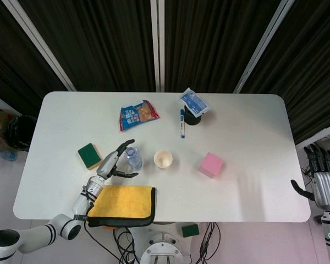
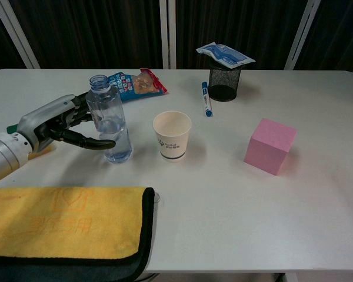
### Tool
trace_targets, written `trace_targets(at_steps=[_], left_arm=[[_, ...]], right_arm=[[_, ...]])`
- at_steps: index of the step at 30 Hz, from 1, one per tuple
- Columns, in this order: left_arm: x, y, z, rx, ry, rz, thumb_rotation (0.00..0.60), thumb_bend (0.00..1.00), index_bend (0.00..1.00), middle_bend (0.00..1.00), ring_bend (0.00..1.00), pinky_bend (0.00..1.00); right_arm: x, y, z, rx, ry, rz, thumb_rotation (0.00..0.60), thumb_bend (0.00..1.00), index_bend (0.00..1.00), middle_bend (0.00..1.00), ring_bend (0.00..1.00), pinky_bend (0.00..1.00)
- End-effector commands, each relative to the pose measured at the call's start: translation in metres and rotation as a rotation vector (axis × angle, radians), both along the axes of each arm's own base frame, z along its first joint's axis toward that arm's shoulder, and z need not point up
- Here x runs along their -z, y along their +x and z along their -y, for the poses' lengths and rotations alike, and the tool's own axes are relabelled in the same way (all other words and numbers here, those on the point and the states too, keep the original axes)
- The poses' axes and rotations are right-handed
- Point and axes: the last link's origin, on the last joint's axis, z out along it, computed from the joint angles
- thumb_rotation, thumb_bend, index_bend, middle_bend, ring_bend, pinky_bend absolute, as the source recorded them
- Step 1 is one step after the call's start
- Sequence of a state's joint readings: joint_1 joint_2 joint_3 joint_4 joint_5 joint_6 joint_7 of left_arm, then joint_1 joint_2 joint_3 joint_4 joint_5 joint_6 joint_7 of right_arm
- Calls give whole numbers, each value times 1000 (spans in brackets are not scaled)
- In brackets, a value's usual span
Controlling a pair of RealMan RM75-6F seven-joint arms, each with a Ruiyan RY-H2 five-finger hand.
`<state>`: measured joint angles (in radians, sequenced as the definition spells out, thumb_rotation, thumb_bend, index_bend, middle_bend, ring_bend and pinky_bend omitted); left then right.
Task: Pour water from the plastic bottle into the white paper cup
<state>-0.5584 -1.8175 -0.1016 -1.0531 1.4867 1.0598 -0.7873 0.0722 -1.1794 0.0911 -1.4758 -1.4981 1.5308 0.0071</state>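
yellow cloth (image 2: 59, 223) front | left hand (image 2: 53, 124) fingers apart beside bottle (image 2: 109, 123) | right hand (image 1: 323, 181) fingers apart

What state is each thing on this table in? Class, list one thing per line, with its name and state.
plastic bottle: upright, uncapped, partly filled
white paper cup: upright, looks empty
left hand: fingers spread around the bottle, grip unclear
right hand: off the table edge, holding nothing
yellow cloth: folded flat
mesh holder: upright, packet lying on top
marker: lying flat, capped
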Motion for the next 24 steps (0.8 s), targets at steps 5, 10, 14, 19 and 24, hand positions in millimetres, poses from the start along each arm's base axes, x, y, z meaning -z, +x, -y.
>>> trace_targets(at_steps=[5,10,14,19,24], left_arm=[[0,2,-1,2,-2,5,525,0,0,65,38,137],[1,5,-2,-1,-10,24,527,0,0,65,38,137],[1,8,-4,-11,-30,53,529,0,0,70,41,138],[3,12,-8,-23,-53,83,553,0,10,110,66,151],[3,14,-13,-34,-43,99,600,0,73,175,95,177]], right_arm=[[-1,-3,-1,10,-1,1,556,179,0,0,0,0],[-2,-4,-1,9,-7,2,556,179,0,0,0,0],[-1,-4,-1,9,-7,1,557,179,0,0,0,0],[-1,-4,-3,14,-8,0,558,178,0,0,0,0],[-2,-5,-3,18,-9,-3,558,179,0,0,0,0]])
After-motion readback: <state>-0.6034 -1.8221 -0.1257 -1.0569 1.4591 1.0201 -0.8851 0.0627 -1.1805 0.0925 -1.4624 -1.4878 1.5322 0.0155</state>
